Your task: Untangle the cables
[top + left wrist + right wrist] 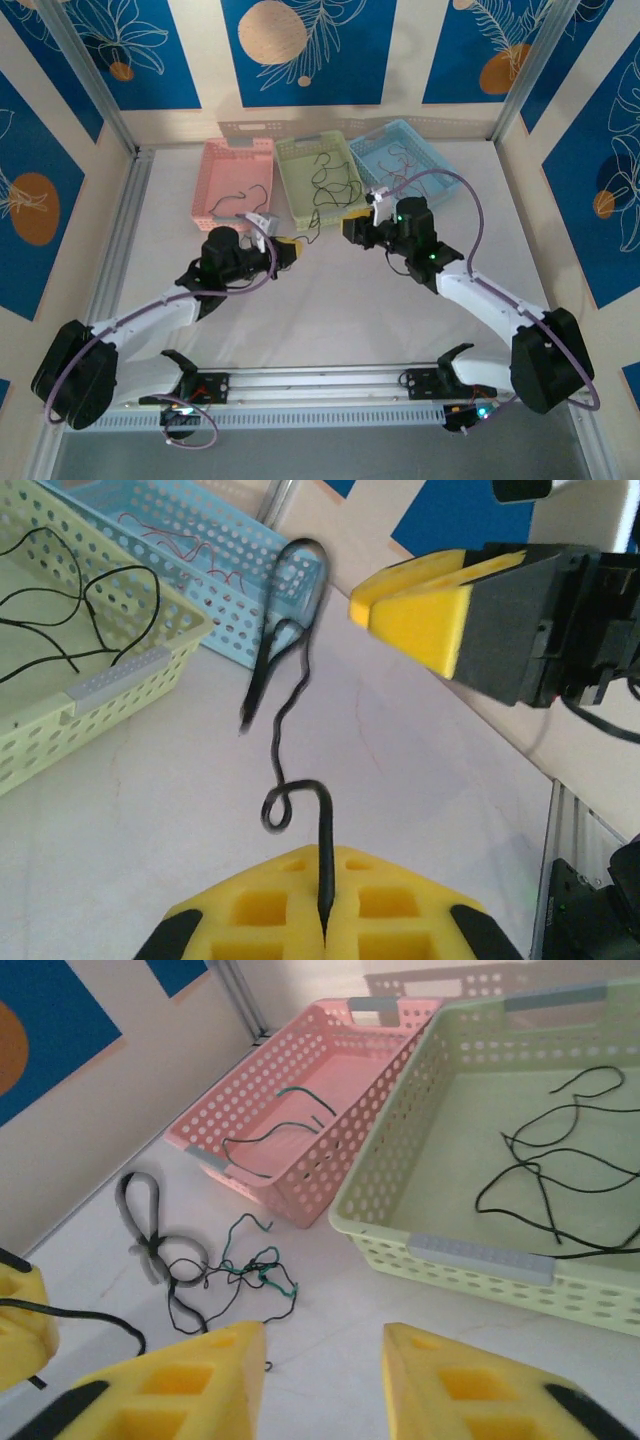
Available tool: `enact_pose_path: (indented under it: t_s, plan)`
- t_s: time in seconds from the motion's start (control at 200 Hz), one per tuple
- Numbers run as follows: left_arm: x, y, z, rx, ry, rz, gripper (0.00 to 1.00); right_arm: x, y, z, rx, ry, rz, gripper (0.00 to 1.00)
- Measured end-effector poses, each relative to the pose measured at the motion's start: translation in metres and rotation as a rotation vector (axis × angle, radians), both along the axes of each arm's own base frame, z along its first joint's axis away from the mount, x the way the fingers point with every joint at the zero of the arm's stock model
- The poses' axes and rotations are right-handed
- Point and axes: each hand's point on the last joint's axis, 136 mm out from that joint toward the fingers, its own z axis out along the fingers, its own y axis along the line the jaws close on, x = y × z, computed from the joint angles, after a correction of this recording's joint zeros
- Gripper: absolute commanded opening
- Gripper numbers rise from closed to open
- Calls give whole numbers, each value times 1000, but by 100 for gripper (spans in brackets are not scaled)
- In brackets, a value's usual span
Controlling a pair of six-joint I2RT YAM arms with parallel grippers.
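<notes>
Left gripper is clenched on one end of a black cable, which runs out from the pads, curls once and ends in a blurred loop, seemingly lifted off the middle of the surface. Facing it, the right gripper is released, jaws parted with nothing between. The cable looks free of the tangle, so I judge the step is carrying it to the green basket, where black cables lie: lift high, move slowly, let the loop clear the rim. The tangle, black and green strands beside a grey loop, lies on the surface before the pink basket. The blue basket, holding red cables, and the right gripper could snag it.
</notes>
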Motion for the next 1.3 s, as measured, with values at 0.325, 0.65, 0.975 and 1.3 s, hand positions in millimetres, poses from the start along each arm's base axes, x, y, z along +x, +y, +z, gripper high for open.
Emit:
enact_pose_path:
  t_s: [0.325,0.65,0.975,1.3]
  plan:
    - [-4,8,-10,144,-72,-17,0,-18,7,28,10,-37,72,43]
    - [-12,17,-15,328,-250,-91,0,-41,41,53,-112,-83,299,51]
    - [-14,18,-20,438,-378,-140,0,-29,64,17,-250,74,382,48]
    - [-13,19,-28,524,-449,-142,0,-24,76,-13,-307,207,417,36]
